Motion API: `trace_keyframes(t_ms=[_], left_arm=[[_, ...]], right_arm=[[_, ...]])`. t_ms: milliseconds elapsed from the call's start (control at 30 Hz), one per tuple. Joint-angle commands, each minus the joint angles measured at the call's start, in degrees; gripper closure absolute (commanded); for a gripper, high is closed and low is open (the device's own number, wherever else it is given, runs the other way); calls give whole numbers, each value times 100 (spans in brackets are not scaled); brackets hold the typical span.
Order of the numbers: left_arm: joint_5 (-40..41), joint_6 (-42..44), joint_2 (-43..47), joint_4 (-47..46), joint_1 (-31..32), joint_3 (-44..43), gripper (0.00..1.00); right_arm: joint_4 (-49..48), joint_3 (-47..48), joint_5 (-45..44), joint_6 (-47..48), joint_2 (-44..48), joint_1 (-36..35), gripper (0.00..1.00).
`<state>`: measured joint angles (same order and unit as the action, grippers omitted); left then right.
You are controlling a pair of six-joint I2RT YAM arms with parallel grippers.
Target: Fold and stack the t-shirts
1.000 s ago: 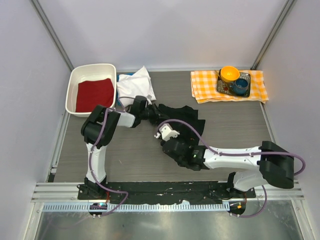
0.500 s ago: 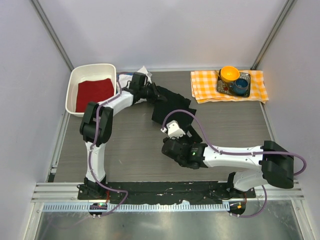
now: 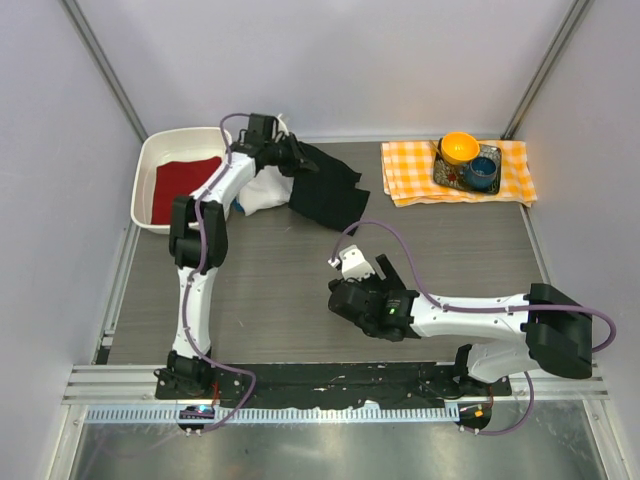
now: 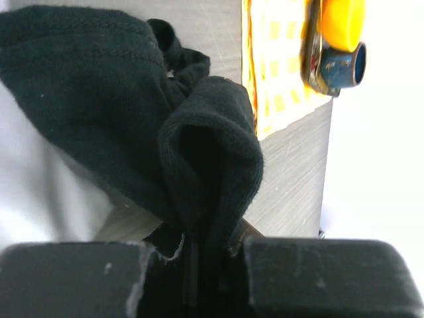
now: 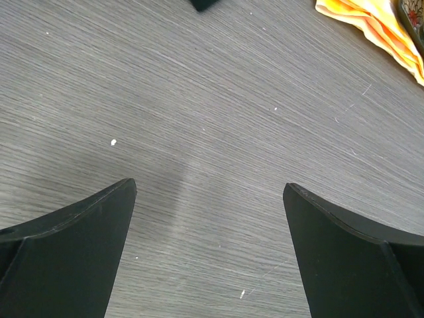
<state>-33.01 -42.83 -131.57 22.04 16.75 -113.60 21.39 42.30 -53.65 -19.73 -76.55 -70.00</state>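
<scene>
Comparing against one second back, the left gripper (image 3: 288, 160) has travelled from mid-table to the far side, carrying the black t-shirt (image 3: 325, 192) with it; its fingers are pressed together on a bunched fold of that shirt, as the left wrist view confirms. The shirt no longer lies spread under both arms; it now trails from the gripper toward the near right, partly draped over the white t-shirt (image 3: 262, 190), which sits just right of the white tub (image 3: 185, 133). The right gripper (image 5: 209, 187) no longer has cloth beneath it; its fingers stand spread apart over bare table (image 3: 270, 280), holding nothing.

Edges and room: the black t-shirt's right edge stops short of the checked cloth (image 3: 405, 172), with a strip of bare table between them; bare table shows across the middle and near left; the left arm's forearm passes over the tub's right rim.

Materials: the black t-shirt is soft knit with a stitched hem, folded into a rounded loop at the fingers; the table is grey with fine wood-like grain and small white specks; the tub is smooth and round-cornered, holding a flat red cloth (image 3: 182, 188); the checked cloth is orange and white, bearing a yellow bowl (image 3: 459, 148) and a blue cup (image 3: 482, 172).
</scene>
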Motion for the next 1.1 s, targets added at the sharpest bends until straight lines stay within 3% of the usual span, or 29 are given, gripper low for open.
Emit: trace_keyframes(t_ms=[0,333,533,767,1067], left_arm=[[-407,178,-210,362,-418,-1074,100],[-768,55,-159,186,-1226,-1323,100],[-820,135,219,-15,-1569,-620,100],[-1119,-735,755,-1799,-2097,592,100],[-1216,-990,598,-1853,-2387,-99,100]], right_arm=[[-275,103,56,-207,17,-23,1],[-460,59,285,-172,-43,-23,1],[-513,138,372,-119,-132,-23,0],[-460,208,443,-102,-202,-23,0],[-469,182,496,-75,-175,-14,0]])
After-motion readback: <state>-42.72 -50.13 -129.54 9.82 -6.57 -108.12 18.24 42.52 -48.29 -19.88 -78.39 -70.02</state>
